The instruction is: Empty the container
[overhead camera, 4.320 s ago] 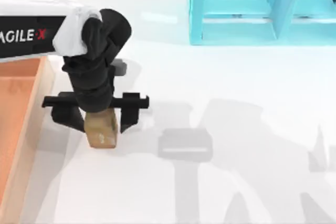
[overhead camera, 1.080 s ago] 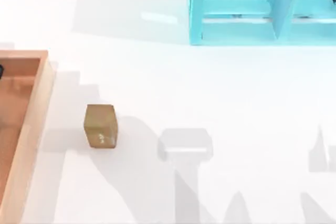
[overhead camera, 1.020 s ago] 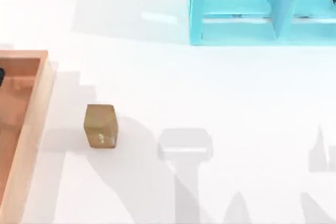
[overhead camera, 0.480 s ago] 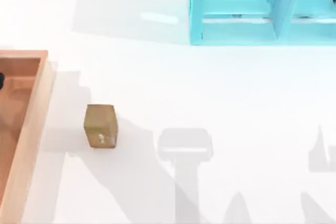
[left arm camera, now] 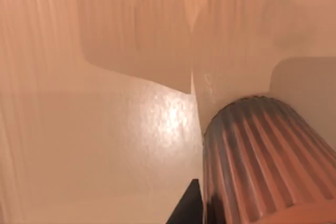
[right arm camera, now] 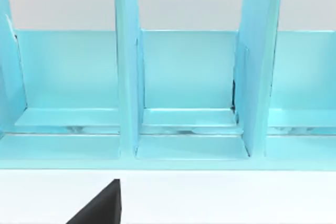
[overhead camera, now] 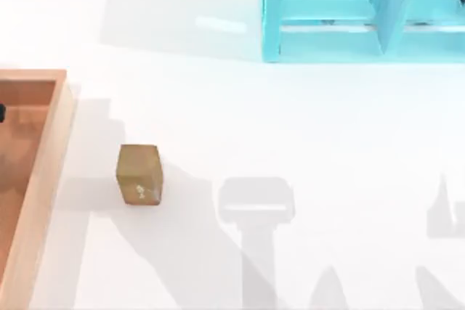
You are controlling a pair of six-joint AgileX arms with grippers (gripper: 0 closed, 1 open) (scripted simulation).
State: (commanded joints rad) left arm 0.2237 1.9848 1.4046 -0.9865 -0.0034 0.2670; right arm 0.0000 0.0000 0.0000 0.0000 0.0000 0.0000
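The container (overhead camera: 45, 179) is set at the table's left edge, with a small brown block (overhead camera: 139, 174) resting just beside it on the white table (overhead camera: 305, 128). A ribbed dark-red cup (left arm camera: 262, 161) is seen on the container's floor from the left wrist. How either gripper's jaws stand cannot be told.

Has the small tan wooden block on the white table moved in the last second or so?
No. The small tan wooden block sits at the same spot on the white table, the same gap to the right of the wooden tray's rim.
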